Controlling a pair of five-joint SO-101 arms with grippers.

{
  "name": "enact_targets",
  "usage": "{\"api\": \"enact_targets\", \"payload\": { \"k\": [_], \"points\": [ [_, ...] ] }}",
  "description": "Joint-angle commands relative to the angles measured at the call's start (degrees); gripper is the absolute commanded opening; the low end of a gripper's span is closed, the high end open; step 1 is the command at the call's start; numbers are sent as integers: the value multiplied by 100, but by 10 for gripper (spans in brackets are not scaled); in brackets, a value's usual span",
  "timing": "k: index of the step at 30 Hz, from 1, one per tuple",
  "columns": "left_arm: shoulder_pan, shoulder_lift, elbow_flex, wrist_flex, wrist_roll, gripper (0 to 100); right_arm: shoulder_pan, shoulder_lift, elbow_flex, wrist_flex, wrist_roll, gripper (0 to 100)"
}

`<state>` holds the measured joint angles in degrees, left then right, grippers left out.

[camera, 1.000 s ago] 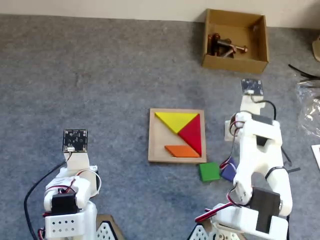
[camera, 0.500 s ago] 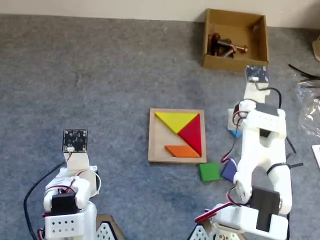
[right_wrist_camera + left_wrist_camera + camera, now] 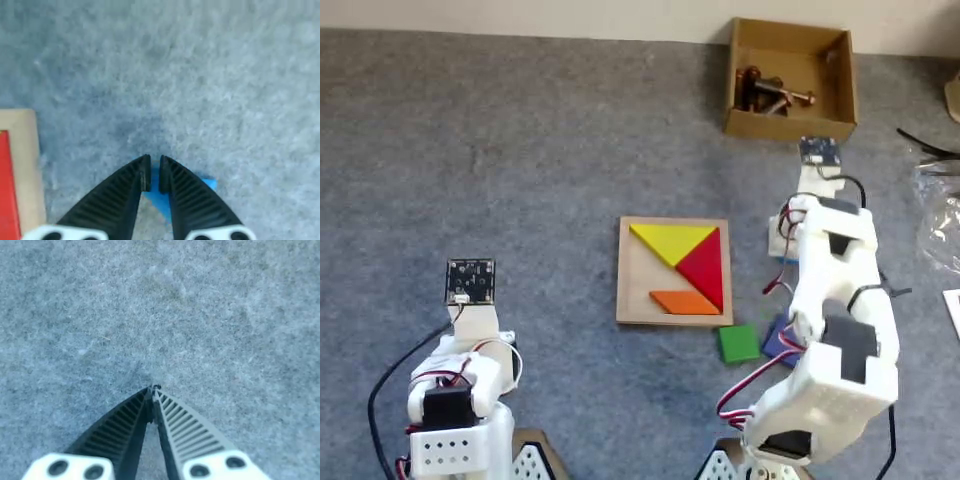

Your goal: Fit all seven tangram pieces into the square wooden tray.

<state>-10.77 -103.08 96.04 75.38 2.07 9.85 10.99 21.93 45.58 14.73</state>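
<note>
At the middle of the grey bench, the square wooden tray is laid flat. Three pieces are seated in it: a yellow triangle along the far edge, a red triangle against the right side, and an orange parallelogram along the near edge. Just outside the tray's near right corner a green square is set on the bench, and beside it a dark blue piece is partly hidden by the right arm. The right end effector is held low just beside the tray's right edge, its tips brought almost together with only a thin slit between them. It is positioned over a light blue piece lying flat on the bench; whether that piece is touched cannot be told. The left end effector is closed, tips meeting, over bare bench well apart from the tray. A cardboard box is placed at the far side.
</note>
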Motion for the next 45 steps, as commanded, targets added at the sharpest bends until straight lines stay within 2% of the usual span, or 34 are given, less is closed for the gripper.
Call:
{"api": "enact_targets", "payload": {
  "k": [1,6,14,18,30,32,40,45],
  "points": [
    [-48,40,119,44,9,5,92,-48,-312,-119,-18,46],
    [-48,40,119,44,9,5,84,-31,-312,189,352,46],
    [-48,40,119,44,9,5,48,-251,-312,207,343,46],
    [-48,40,119,44,9,5,66,-725,-242,242,105,46],
    [-48,40,119,44,9,5,-13,-1815,840,532,273,46],
    [-48,40,119,44,9,5,-22,-1851,1130,488,519,46],
    [-48,40,119,44,9,5,-40,-1815,1525,-268,457,46],
    [-48,40,119,44,9,5,-48,-1851,1481,-268,431,46]
  ]
}}
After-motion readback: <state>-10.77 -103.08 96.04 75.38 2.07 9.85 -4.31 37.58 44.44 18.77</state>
